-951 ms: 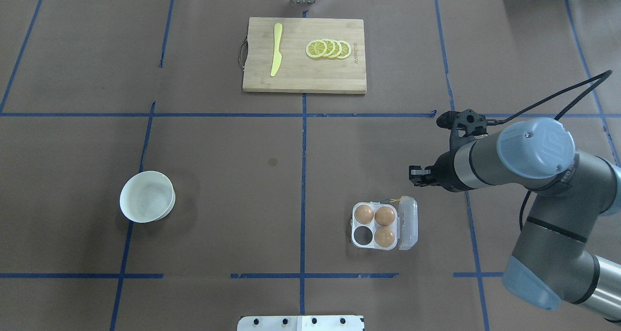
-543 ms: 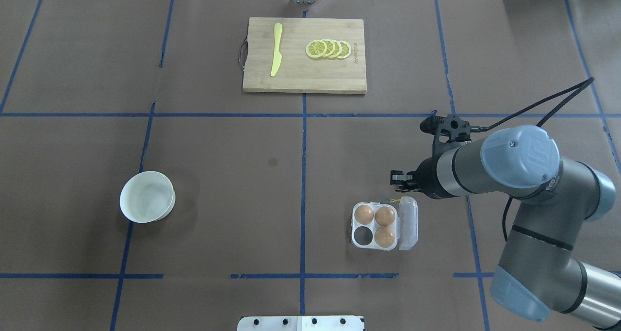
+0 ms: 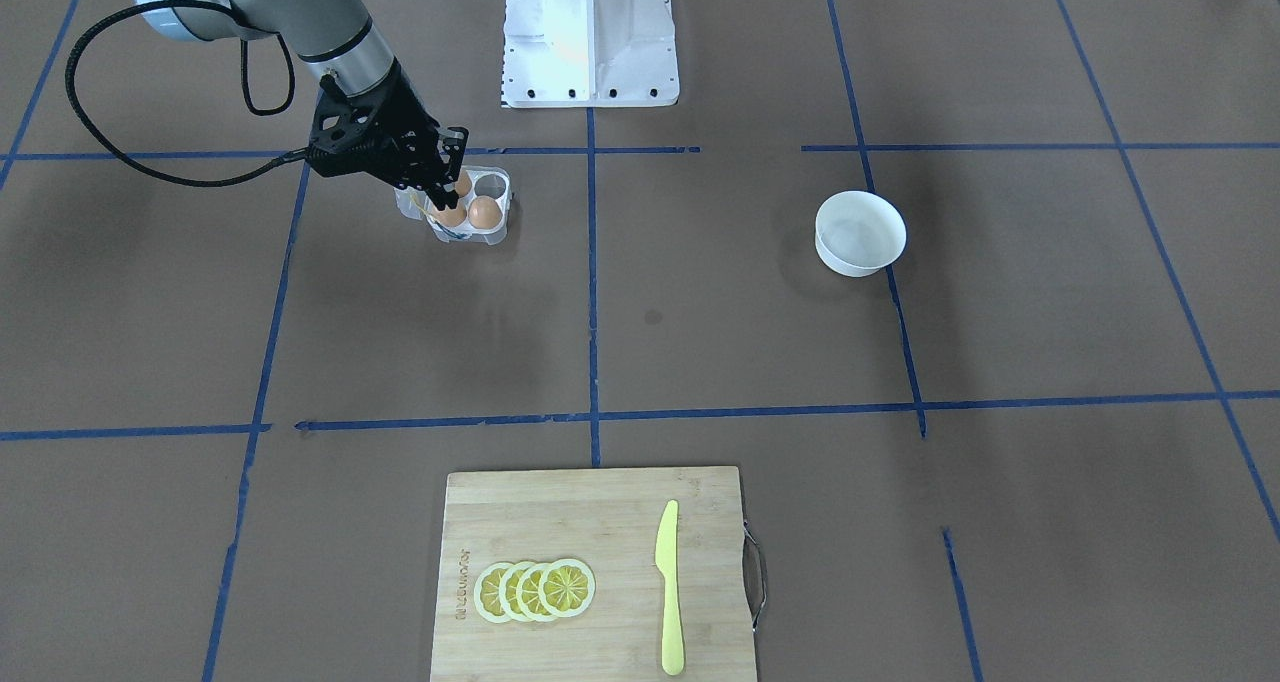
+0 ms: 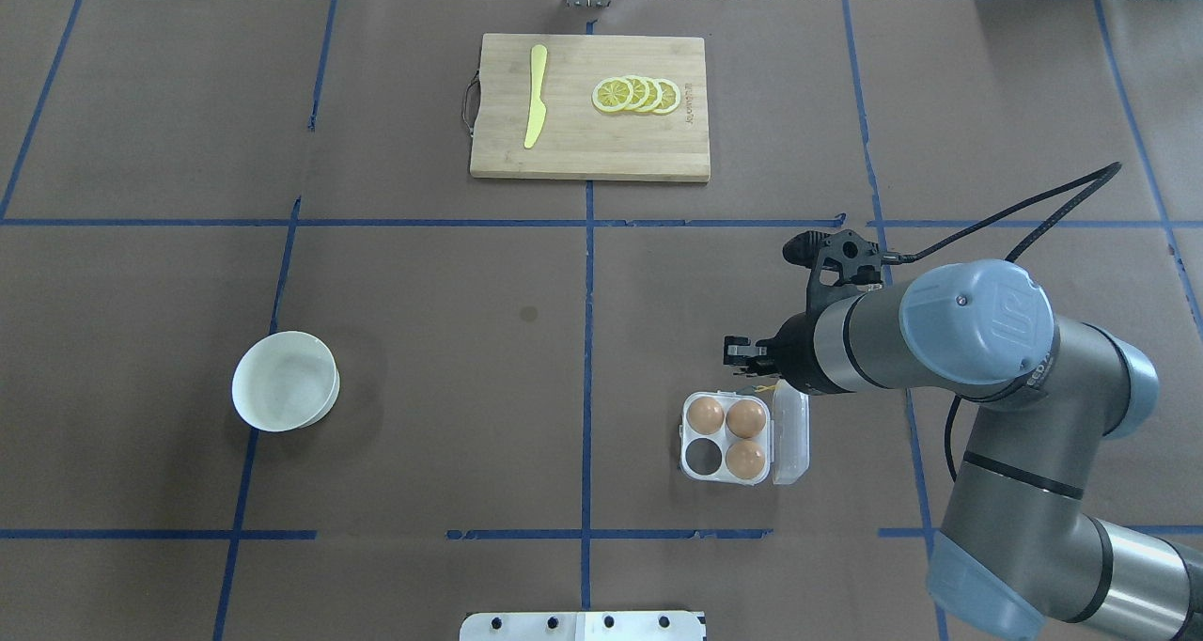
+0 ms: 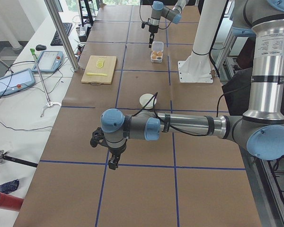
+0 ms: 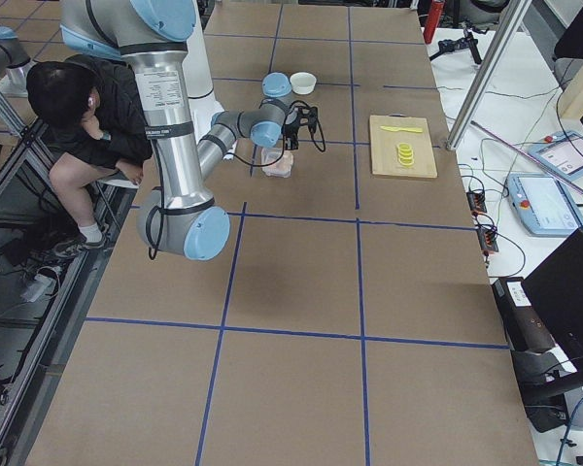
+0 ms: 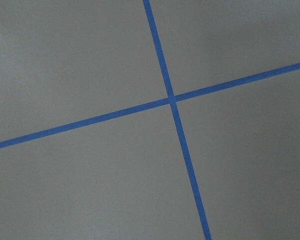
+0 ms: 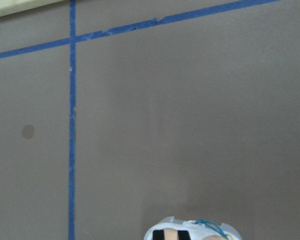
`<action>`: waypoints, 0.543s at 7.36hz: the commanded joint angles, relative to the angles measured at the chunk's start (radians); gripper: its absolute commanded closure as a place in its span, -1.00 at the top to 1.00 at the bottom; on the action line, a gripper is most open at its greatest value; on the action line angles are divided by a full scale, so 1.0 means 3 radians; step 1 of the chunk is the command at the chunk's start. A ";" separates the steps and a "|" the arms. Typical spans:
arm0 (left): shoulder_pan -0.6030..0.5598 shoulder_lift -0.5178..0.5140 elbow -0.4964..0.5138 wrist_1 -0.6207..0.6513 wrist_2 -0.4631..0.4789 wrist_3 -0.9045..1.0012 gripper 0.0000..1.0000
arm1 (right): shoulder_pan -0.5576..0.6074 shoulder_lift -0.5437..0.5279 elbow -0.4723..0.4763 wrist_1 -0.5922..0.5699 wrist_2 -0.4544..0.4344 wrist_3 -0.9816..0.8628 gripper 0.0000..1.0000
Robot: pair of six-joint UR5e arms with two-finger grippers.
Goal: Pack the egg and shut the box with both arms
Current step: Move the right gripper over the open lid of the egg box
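The clear egg carton (image 4: 683,434) lies open on the table's right half, its lid (image 4: 791,431) folded out to the right. Three orange-brown eggs (image 4: 745,418) fill three cups and the near-left cup (image 4: 700,453) is empty. My right gripper (image 4: 736,356) hovers just beyond the carton's far edge with nothing in it. Its fingers are close together but slightly open. In the front view it (image 3: 443,194) hangs over the carton (image 3: 497,177). The right wrist view shows the carton's edge (image 8: 190,231). My left gripper (image 5: 112,163) shows only in the left side view, high over the table's left end; I cannot tell its state.
A white bowl (image 4: 285,381) stands on the left half. A wooden cutting board (image 4: 589,152) at the far middle carries lemon slices (image 4: 636,95) and a yellow knife (image 4: 535,96). The white base block (image 3: 590,32) is at the robot's edge. A person (image 6: 87,107) sits behind it.
My right arm has swung left and toward the carton; its gripper went from the carton's far right to just beyond its far edge. Carton, eggs and bowl have not moved.
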 commanded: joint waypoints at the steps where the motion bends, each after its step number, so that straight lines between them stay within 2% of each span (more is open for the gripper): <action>1: 0.0000 -0.0010 -0.0001 -0.0004 -0.0001 0.0000 1.00 | 0.0006 0.0249 0.0187 -0.0166 0.0029 0.0144 -0.57; 3: 0.0000 -0.0010 0.0004 -0.0009 -0.0001 0.0005 1.00 | 0.0168 0.0408 0.0483 -0.1185 0.0105 0.0114 -0.57; 4: 0.0000 -0.0010 0.0004 -0.0009 -0.0006 0.0005 1.00 | 0.0316 0.0378 0.0616 -0.1514 0.0237 0.0028 -0.58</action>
